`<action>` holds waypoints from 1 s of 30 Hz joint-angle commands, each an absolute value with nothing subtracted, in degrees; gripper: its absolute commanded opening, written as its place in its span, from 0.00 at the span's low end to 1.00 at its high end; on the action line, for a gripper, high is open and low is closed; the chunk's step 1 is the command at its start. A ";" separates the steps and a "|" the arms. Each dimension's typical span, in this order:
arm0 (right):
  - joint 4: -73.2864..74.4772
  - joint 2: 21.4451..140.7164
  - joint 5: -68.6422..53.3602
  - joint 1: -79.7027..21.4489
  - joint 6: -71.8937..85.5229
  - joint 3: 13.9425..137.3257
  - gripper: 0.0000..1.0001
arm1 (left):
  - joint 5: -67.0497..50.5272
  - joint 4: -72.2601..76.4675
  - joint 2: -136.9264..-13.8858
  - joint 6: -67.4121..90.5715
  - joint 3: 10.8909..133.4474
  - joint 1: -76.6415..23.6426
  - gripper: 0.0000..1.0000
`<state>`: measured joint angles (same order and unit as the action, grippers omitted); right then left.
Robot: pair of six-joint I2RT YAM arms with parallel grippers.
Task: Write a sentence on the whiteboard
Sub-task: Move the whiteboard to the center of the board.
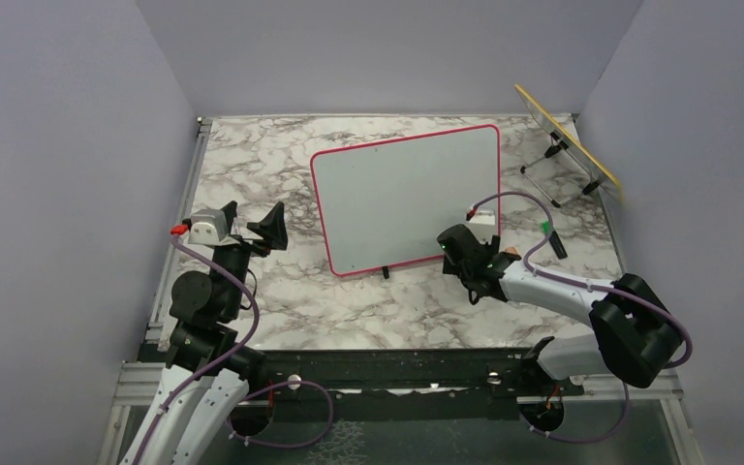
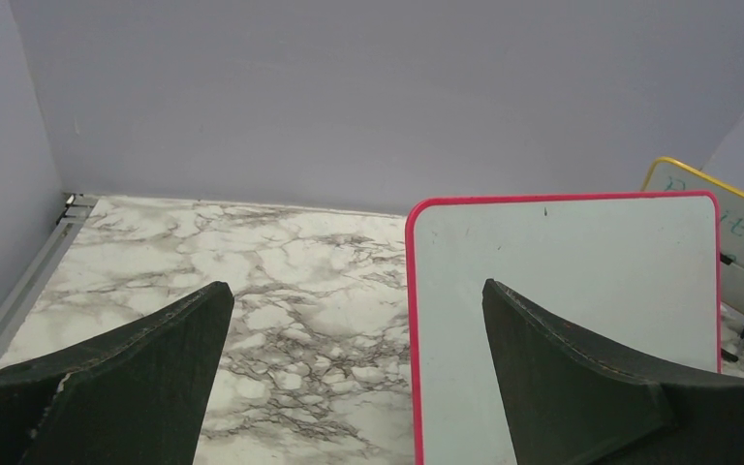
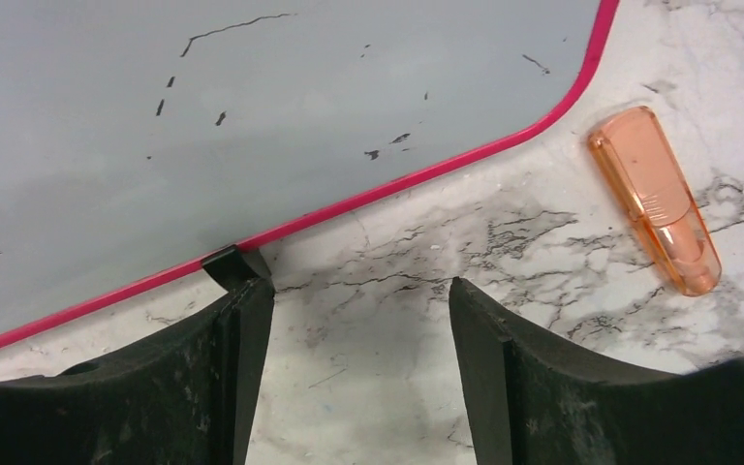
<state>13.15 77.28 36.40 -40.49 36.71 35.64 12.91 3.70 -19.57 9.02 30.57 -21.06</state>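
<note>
The whiteboard (image 1: 409, 199) stands tilted at the table's middle, pink-framed, on small black feet (image 3: 235, 263). No sentence is in view; the board's face (image 3: 281, 126) carries only a few black specks and one thin stroke. My right gripper (image 1: 477, 279) hovers low in front of the board's near right corner, open (image 3: 358, 286), with bare marble between its fingers. An orange translucent cap (image 3: 657, 199) lies on the table just right of that corner. My left gripper (image 1: 250, 221) is raised left of the board, wide open (image 2: 356, 291) and holding nothing; the board's left edge (image 2: 413, 329) shows between its fingers.
A yellow-edged panel (image 1: 567, 140) leans on a wire stand at the back right, with writing on its face (image 2: 736, 218). A black marker with a green end (image 1: 551, 238) lies right of the board. Grey walls close three sides.
</note>
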 commanded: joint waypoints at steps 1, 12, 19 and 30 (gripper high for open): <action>14.84 75.35 40.88 -40.17 37.74 36.20 0.72 | 13.97 4.79 -20.56 9.51 30.47 -20.67 0.99; 13.07 57.33 39.84 -40.17 27.24 35.22 0.99 | 17.31 0.11 -36.77 11.22 36.76 -17.34 0.99; 9.88 48.36 40.35 -40.16 19.30 36.43 1.00 | 12.84 -6.56 -50.88 16.78 43.99 -10.46 0.99; 6.01 43.39 35.87 -40.16 16.26 37.37 1.00 | 13.70 -16.58 -65.83 21.72 50.24 1.54 0.99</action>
